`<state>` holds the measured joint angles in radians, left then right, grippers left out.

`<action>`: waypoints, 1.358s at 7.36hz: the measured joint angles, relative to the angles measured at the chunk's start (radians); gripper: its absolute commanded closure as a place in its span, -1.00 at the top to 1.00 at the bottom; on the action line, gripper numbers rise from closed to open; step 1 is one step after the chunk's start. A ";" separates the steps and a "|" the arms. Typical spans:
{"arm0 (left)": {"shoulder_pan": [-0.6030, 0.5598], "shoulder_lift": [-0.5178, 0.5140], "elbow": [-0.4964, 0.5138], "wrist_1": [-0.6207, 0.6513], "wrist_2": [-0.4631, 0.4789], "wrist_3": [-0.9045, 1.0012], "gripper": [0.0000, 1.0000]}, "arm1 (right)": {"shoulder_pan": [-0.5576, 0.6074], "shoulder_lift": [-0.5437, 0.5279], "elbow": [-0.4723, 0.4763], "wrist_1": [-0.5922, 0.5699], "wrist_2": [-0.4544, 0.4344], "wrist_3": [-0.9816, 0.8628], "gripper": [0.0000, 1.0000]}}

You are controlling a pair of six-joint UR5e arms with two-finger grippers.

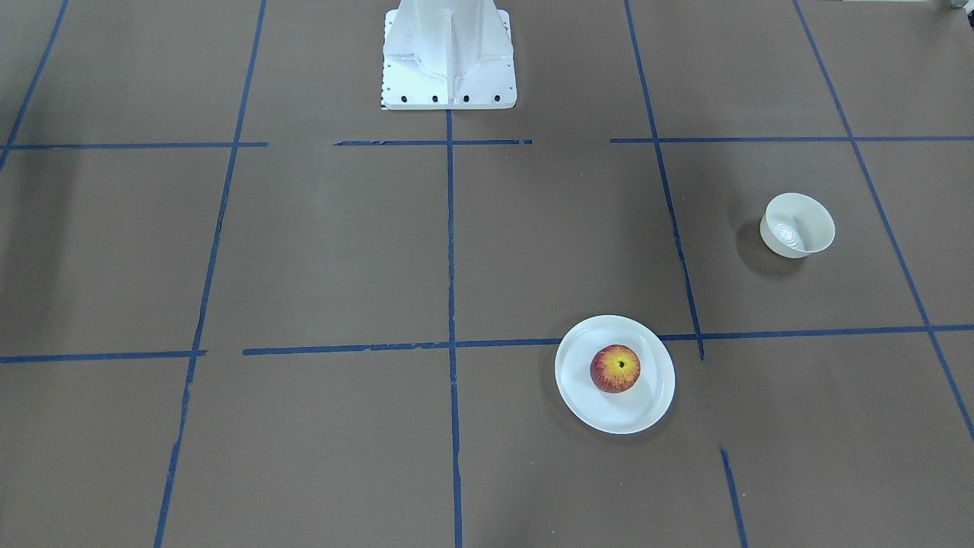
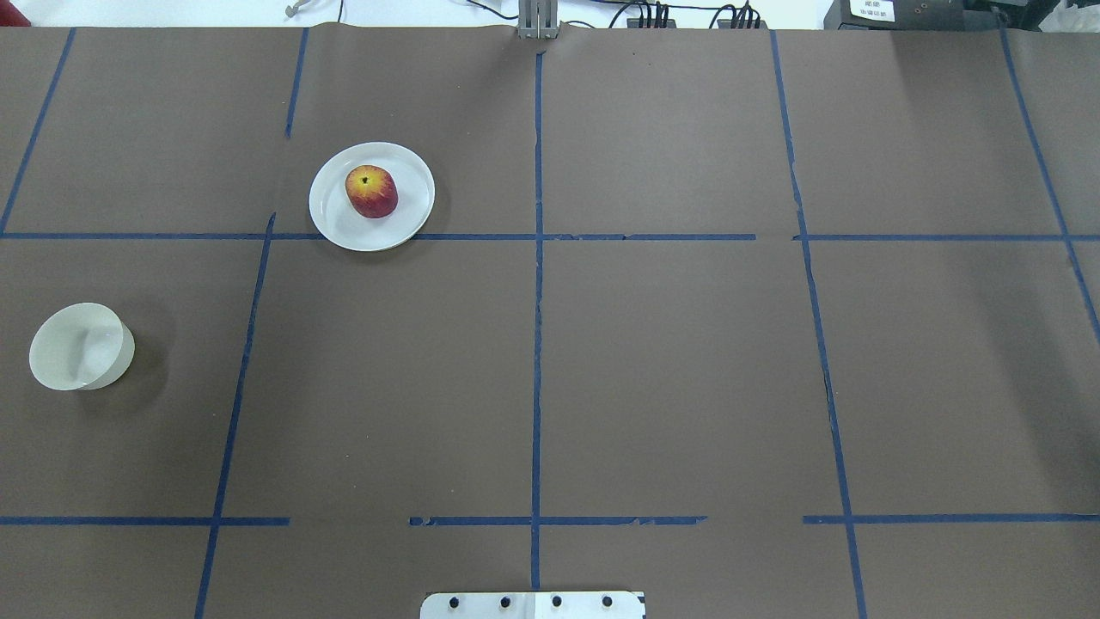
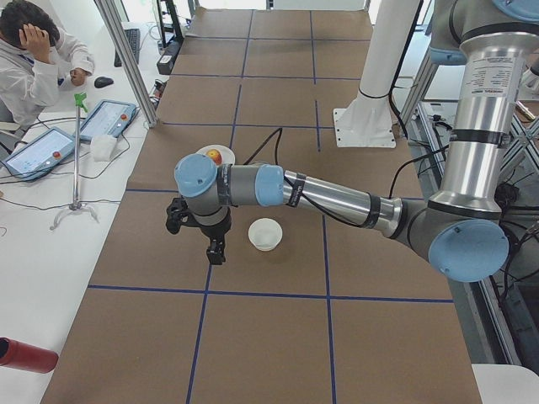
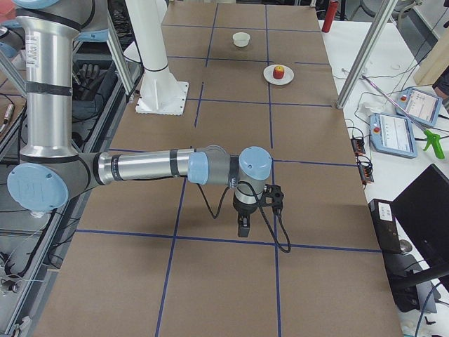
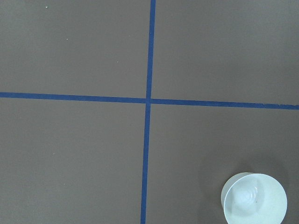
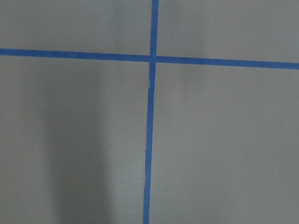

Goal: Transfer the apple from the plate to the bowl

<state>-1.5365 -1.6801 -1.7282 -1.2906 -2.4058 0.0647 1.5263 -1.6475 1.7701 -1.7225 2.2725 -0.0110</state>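
Observation:
The red apple [image 1: 615,368] lies on the white plate [image 1: 648,405], also in the overhead view: apple [image 2: 371,191], plate [image 2: 342,226]. The small cream-white bowl [image 1: 797,224] stands empty on the robot's left side [image 2: 79,346] and shows at the lower right of the left wrist view [image 5: 253,199]. My left gripper [image 3: 216,251] hangs above the table beside the bowl [image 3: 264,234]; I cannot tell whether it is open or shut. My right gripper [image 4: 243,226] hangs over bare table far from the plate [image 4: 287,77]; its state cannot be told either.
Blue tape lines grid the brown table. The white robot base [image 1: 449,53] stands at the robot's edge. An operator [image 3: 34,50] sits at a side bench with tablets [image 3: 105,118]; a red bottle [image 3: 25,353] lies there.

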 measured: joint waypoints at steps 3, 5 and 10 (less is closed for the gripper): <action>0.115 -0.015 -0.017 -0.135 0.043 -0.071 1.00 | 0.000 0.000 0.000 0.000 -0.001 0.000 1.00; 0.260 -0.077 -0.027 -0.238 0.037 -0.372 1.00 | 0.000 0.000 0.000 0.000 -0.001 0.000 1.00; 0.595 -0.414 0.108 -0.313 0.153 -0.898 1.00 | 0.000 0.000 0.000 0.000 -0.001 0.000 1.00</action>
<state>-0.9413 -2.0945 -1.6202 -1.6035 -2.2533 -0.8329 1.5263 -1.6475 1.7699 -1.7227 2.2718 -0.0107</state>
